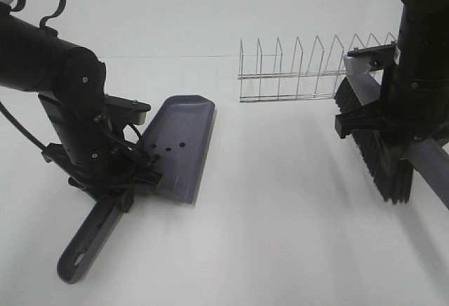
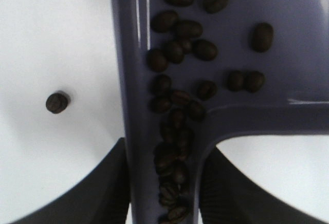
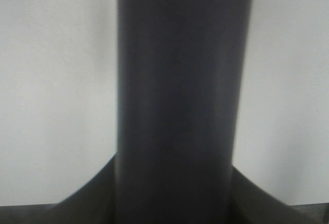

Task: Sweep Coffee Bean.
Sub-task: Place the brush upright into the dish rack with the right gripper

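Nearest, the dustpan's handle (image 1: 88, 243) points toward the near left, its tip low by the table (image 1: 280, 215). The left gripper (image 2: 167, 154) is clamped tight on this handle, one finger (image 2: 103, 193) on each side. The dustpan (image 1: 184, 141) runs from there toward the far right, with its wide mouth at the far end.

The beans (image 2: 177, 106) lie inside the dustpan. Most are packed in a narrow line down the hollow of the handle and along the adjoining side wall, so the heap's long axis follows the handle. A few lie apart on the pan floor. Each oval points its own way, with no common direction. A stray bean (image 2: 56, 102) sits on the table just beside the dustpan's outer wall.

Farther right, well apart from the dustpan, the right gripper (image 3: 175, 165) is closed around the brush's handle (image 3: 180, 100). The brush (image 1: 375, 155) hangs with its bristles toward the table, and its handle slants to the near right.

At the back stands a wire rack (image 1: 302, 74).
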`<act>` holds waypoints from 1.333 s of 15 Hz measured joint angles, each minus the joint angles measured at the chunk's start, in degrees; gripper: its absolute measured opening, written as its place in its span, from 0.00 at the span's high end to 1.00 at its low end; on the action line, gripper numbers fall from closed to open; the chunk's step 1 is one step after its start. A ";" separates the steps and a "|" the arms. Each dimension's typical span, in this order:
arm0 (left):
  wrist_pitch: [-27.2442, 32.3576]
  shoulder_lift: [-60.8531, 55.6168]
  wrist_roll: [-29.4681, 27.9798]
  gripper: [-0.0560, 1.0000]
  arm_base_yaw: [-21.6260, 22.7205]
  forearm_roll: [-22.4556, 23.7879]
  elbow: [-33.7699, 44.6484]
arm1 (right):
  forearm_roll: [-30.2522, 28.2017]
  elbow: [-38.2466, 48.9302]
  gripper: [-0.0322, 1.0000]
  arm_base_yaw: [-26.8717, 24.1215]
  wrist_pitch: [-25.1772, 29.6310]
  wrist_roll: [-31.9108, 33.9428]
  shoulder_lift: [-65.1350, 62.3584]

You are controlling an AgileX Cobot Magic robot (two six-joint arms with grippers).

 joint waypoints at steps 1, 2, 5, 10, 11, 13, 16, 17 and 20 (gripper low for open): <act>-0.17 0.00 0.00 0.65 0.00 0.00 0.00 | -0.06 0.00 0.69 -0.63 -0.23 -0.40 0.52; -0.11 0.00 -0.06 0.65 0.00 0.00 0.00 | -0.17 0.00 0.69 -2.01 -0.80 -1.26 1.78; -0.11 0.00 -0.06 0.65 0.00 0.00 0.00 | -0.63 -0.17 0.69 -4.53 -3.27 -3.27 6.59; 0.06 0.00 -0.06 0.65 0.00 0.40 0.00 | -2.46 -12.95 0.69 -4.53 -1.95 -4.87 15.81; 0.11 0.00 -0.06 0.65 0.00 0.57 0.00 | -3.09 -15.58 0.69 -4.53 -0.80 -5.16 17.53; 0.40 0.00 -0.06 0.65 0.00 0.86 0.00 | -3.50 -20.34 0.69 -4.53 1.26 -6.13 20.17; 0.52 0.00 -0.06 0.65 0.00 1.26 0.00 | -2.92 -29.16 0.69 -4.53 4.18 -8.94 24.52; 0.57 0.00 -0.06 0.65 0.00 1.20 0.00 | -2.86 -31.28 0.69 -4.53 4.41 -9.22 25.50; 0.57 0.00 -0.06 0.65 0.00 1.26 0.00 | -2.86 -36.67 0.69 -4.64 5.33 -9.22 28.36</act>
